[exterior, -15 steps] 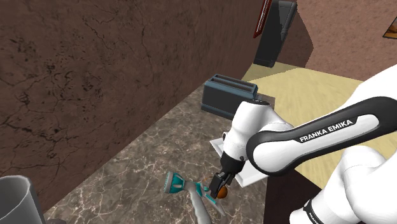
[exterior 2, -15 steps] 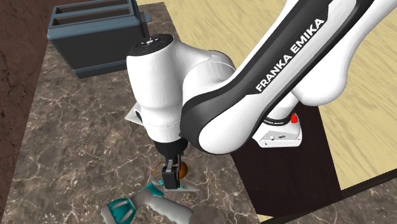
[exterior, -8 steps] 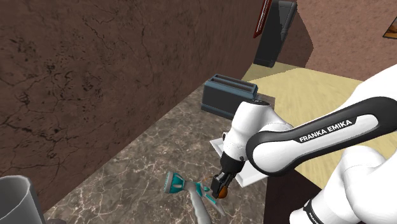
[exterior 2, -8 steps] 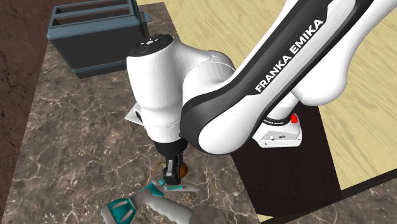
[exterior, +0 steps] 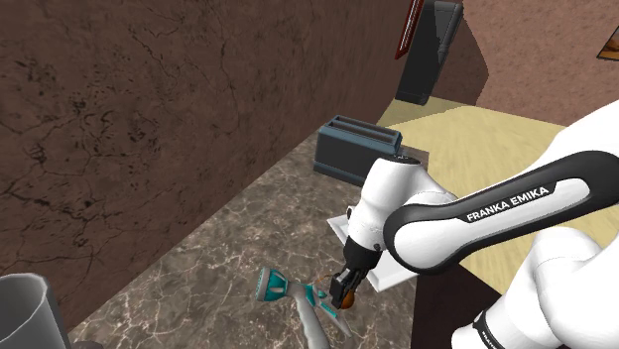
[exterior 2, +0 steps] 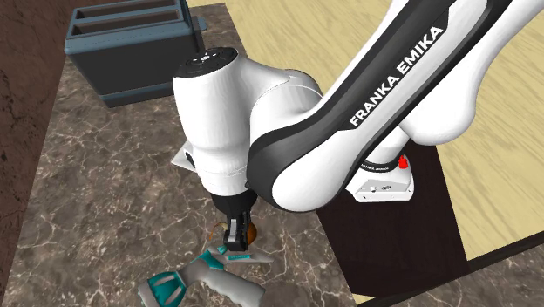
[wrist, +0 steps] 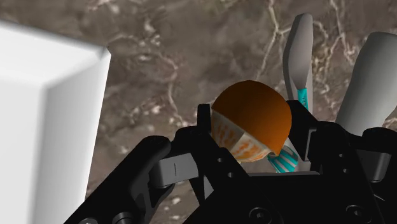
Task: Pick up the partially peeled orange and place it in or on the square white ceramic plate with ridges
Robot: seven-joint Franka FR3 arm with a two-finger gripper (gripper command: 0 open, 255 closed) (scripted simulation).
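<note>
Teal tool [exterior 2: 207,274] and white plate [wrist: 38,127] closely flank the end effector [exterior 2: 235,239].

Shoulder and second exterior views both look down on the marble counter [exterior: 223,253], the second nearer; wrist view nearest.

Light diffuse, moderate lvl. Dark brown textured wall [exterior: 149,119] dim; square white plate [wrist: 38,127] brightest obj, faces shading white to pale grey.

The hand [wrist: 254,121] clasps the partly peeled orange [wrist: 251,111], the white plate [wrist: 44,121] just beside it.
</note>
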